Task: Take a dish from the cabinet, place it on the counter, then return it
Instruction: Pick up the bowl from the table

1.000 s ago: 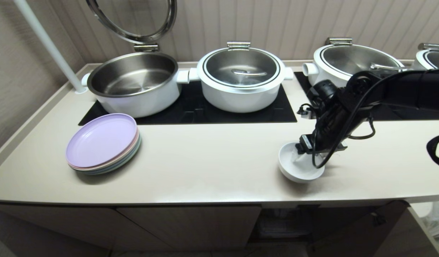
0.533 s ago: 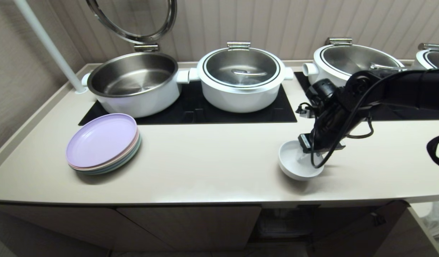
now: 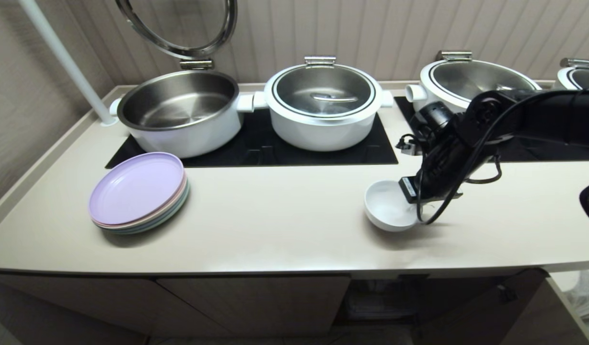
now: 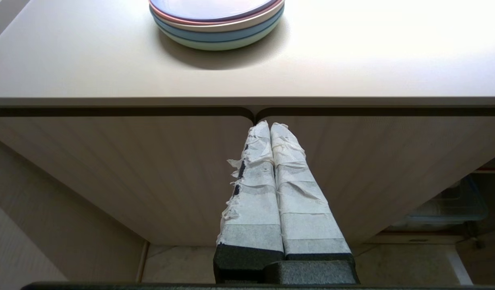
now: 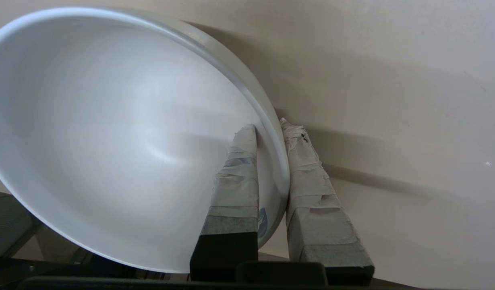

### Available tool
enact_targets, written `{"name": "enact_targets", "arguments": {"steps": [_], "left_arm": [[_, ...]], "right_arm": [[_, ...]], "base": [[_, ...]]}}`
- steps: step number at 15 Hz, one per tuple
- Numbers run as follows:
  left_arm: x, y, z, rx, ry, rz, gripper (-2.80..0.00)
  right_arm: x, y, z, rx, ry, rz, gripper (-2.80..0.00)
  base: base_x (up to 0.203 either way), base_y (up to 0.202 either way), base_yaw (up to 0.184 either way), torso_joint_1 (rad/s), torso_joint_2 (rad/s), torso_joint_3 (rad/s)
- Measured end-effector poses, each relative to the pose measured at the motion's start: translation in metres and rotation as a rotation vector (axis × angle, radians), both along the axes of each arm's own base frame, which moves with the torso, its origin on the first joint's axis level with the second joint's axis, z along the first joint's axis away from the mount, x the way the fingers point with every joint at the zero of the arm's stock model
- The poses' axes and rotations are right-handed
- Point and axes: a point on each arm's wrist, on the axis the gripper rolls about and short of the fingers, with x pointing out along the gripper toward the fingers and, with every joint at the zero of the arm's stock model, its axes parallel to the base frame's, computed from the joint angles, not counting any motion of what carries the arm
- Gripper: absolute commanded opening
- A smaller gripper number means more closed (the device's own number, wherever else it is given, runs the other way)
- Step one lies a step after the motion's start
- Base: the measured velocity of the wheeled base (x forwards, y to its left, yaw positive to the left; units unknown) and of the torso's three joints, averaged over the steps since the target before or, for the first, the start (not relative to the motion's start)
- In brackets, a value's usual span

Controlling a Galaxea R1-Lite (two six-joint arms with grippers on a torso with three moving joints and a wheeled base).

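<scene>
We have our right gripper point(image 5: 269, 129) clamped on the rim of the dish point(image 3: 387, 208), one taped finger inside the wall and the other outside it, as the right wrist view shows plainly. The dish sits at the near part of the counter point(image 3: 275, 225), in front of the gap between the two black hob panels point(image 3: 284, 143) and well to the right of the stack of pastel plates point(image 3: 137, 191); it looks tipped toward the plates, so we judge it is lifted or half lifted off the counter, though we cannot tell whether its foot touches. The pots point(image 3: 323, 103) stand behind it on the hob, well clear. Our left gripper point(image 4: 270, 131) hangs parked below the counter edge in front of a cabinet point(image 4: 122, 169) door, its two wrapped fingers pressed together on nothing. We read this as the start of the return: the dish has been set out and is now gripped for its trip back. The next move calls for raising it clear of the counter edge, keeping the pinch firm on that glossy rim so the dish does not swing or slip, then bringing it down and forward into the open cabinet bay under the counter, whose shelf we can barely see from the head view.
</scene>
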Motion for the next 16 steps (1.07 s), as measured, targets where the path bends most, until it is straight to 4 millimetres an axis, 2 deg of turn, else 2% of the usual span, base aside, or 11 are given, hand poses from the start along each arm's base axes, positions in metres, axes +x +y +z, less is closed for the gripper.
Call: {"name": "enact_targets", "arguments": {"steps": [8, 16], "left_arm": [[0.000, 0.000, 0.000, 0.000, 0.000, 0.000, -2.80], [0.000, 0.000, 0.000, 0.000, 0.000, 0.000, -2.80]], "right_arm": [[-0.003, 0.003, 0.002, 0.007, 0.005, -0.008, -2.80], [-0.015, 0.004, 0.009, 0.015, 0.005, -0.016, -2.80]], "base": [[0.000, 0.000, 0.000, 0.000, 0.00, 0.000], [0.000, 0.000, 0.000, 0.000, 0.00, 0.000]]}}
